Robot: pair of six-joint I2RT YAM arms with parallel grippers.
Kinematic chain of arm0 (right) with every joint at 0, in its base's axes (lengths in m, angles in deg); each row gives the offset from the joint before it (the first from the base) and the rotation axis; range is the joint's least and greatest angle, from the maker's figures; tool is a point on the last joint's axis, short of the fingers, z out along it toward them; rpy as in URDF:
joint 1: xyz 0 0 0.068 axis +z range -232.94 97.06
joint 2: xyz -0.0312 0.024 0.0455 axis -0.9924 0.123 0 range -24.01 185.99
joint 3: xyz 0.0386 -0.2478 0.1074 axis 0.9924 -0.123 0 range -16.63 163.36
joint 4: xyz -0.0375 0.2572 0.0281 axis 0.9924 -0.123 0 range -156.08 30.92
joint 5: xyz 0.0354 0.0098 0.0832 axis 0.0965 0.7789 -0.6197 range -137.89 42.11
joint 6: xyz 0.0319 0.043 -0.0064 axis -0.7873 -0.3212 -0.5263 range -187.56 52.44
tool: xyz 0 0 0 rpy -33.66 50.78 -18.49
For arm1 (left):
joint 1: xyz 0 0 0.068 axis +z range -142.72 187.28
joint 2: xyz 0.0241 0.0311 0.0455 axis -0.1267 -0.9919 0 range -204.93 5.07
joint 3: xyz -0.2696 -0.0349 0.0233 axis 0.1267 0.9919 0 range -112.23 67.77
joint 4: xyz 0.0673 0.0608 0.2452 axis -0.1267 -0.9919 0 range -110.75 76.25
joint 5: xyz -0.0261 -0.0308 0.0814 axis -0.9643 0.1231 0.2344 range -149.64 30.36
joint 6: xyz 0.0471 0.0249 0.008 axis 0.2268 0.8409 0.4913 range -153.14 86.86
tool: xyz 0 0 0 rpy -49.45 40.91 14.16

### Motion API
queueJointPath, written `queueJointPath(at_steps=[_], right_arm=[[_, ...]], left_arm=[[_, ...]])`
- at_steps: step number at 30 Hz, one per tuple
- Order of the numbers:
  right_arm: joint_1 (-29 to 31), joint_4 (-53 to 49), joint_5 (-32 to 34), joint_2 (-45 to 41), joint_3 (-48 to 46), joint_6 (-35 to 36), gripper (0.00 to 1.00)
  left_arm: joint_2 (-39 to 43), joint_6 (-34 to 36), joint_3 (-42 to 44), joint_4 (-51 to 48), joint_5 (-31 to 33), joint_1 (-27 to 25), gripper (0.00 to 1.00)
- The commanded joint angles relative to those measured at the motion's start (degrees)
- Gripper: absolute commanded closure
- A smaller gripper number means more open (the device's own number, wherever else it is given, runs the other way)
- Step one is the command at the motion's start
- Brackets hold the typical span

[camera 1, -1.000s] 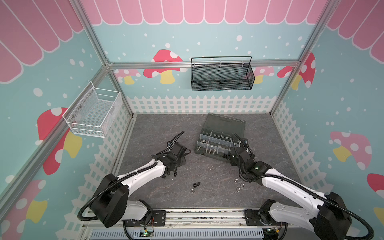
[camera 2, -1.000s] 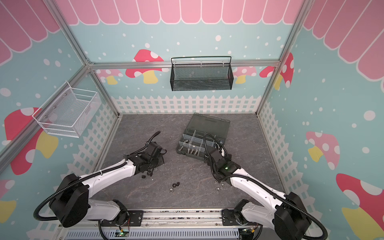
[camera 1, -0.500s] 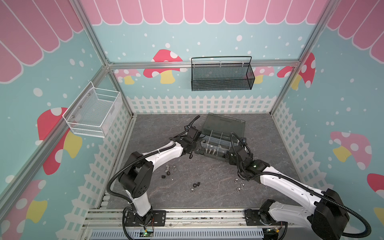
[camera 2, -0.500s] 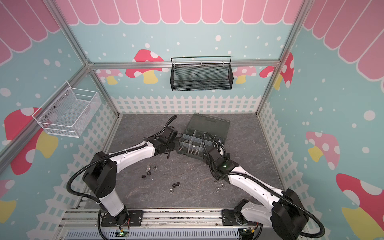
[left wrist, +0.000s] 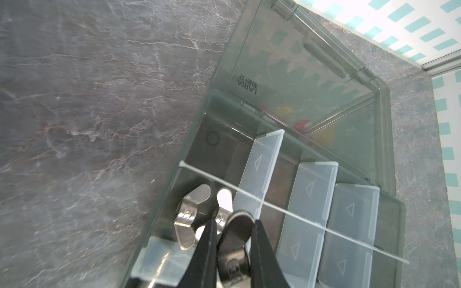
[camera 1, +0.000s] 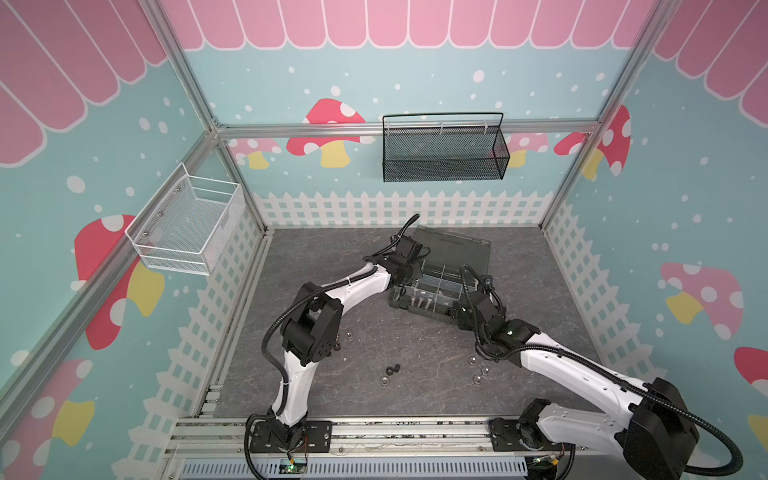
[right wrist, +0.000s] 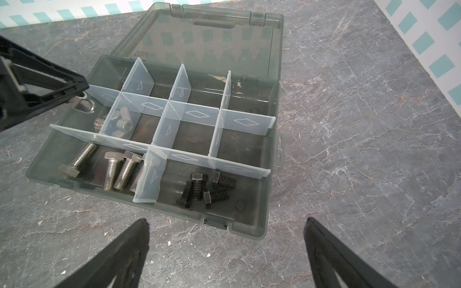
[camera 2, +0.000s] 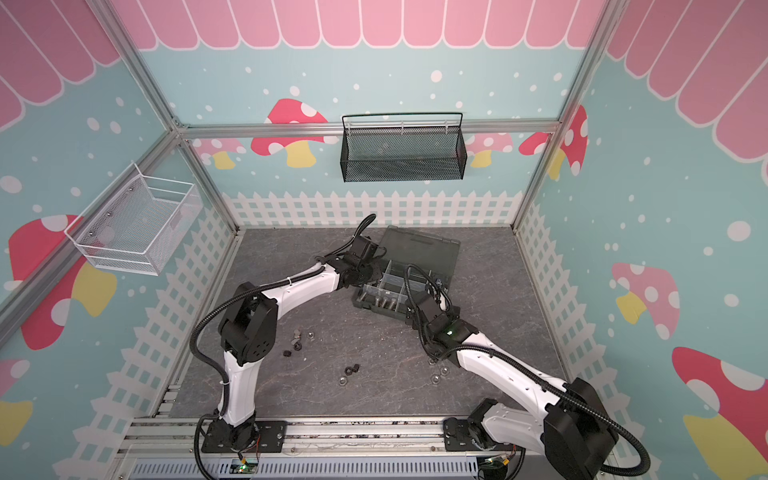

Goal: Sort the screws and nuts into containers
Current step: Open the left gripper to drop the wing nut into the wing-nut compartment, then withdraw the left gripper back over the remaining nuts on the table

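From where I stand, the left gripper (left wrist: 234, 223) has its jaws almost closed on a silver wing nut (right wrist: 83, 106). The right gripper (right wrist: 225, 222) has its jaws spread wide with nothing between them.

Location. In both top views the organiser box (camera 1: 419, 309) sits just right of frame centre on the counter (camera 1: 415, 345), with its lid (camera 1: 453, 249) folded back toward the upper edge. The left gripper hangs over the box's left end. The right gripper waits at the box's lower right edge, outside the wall.

Key relation. The held nut sits at the tips of the left jaws. By my reading it is above the end compartment that already contains other wing nuts (left wrist: 192, 217), on their side of the long divider (left wrist: 299, 216). Release looks like a straight drop with no sideways travel needed. The left arm is plainly the nearer one.

Orientation. One rounded wing projects past the fingertips in line with them, so the nut's wing-to-wing axis appears to run along the fingers, pointing down into the box.

Other stock. Silver screws (right wrist: 117, 172) and black screws (right wrist: 199, 187) lie in separate compartments of the row nearest the right gripper. Loose nuts (camera 1: 392, 369) lie on the counter at lower centre of the frame
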Motion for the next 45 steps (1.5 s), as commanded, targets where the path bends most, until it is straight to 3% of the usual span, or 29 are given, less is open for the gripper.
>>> queueJointPath(at_steps=[1,8,17,26,38,45], right_arm=[[-0.1,-0.6,0.5,-1.6,0.7,0.2,0.02],[-0.1,-0.6,0.4,-2.0,0.3,0.1,0.02],[-0.1,-0.6,0.3,-2.5,-0.1,0.0,0.02],[-0.1,-0.5,0.9,-3.0,-0.2,0.2,0.02],[-0.1,0.0,0.6,-2.3,-0.4,0.1,0.02],[-0.1,0.6,0.0,-1.5,-0.2,0.2,0.02]], left_arm=[[-1.3,0.7,-2.6,-2.1,0.1,0.3,0.86],[-2.0,0.5,-2.5,-2.6,1.1,0.8,0.79],[-1.7,0.6,-2.4,-2.8,0.5,0.8,0.61],[2.7,0.7,0.5,-2.7,0.7,0.9,0.59],[20.0,-0.7,20.2,0.3,7.7,-0.1,0.50],[30.6,-2.4,33.3,0.3,12.4,0.0,0.37]])
